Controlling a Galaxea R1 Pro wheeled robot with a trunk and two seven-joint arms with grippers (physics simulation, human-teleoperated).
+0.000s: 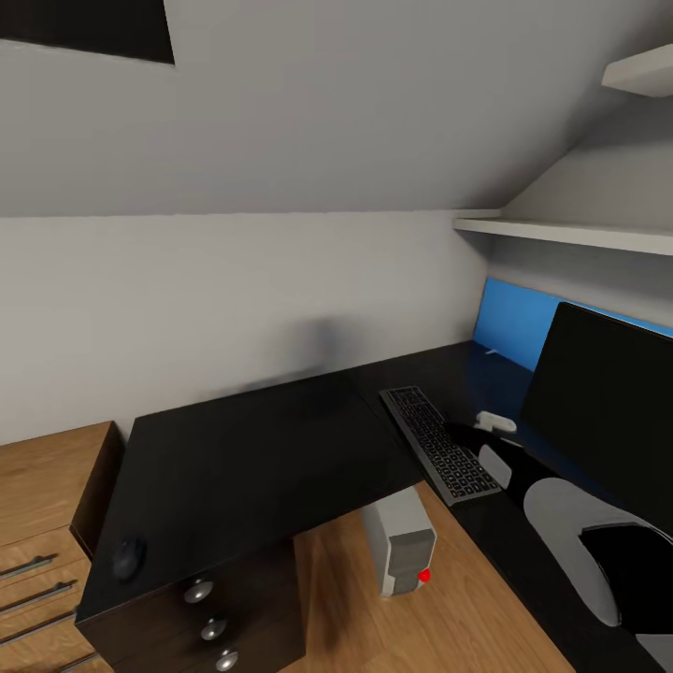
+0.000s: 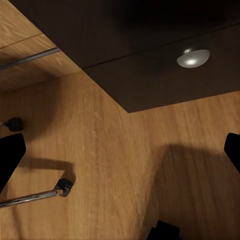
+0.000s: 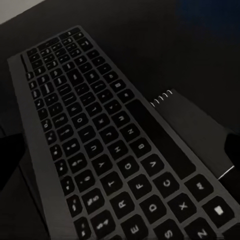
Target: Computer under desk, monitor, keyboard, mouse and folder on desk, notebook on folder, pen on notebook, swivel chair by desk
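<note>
Right arm (image 1: 579,542) is hanging over the keyboard (image 1: 437,441) beside the monitor (image 1: 608,411), gripper state unclear. Computer (image 1: 402,542) is sitting under the desk (image 1: 243,467); the mouse (image 1: 128,557) is lying well apart at the far end, needing moving.

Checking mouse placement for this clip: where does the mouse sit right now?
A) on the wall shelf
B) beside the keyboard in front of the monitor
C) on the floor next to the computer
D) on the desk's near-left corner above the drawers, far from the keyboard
D: the mouse lies on the desk corner above the drawer knobs, well apart from the keyboard.
</note>
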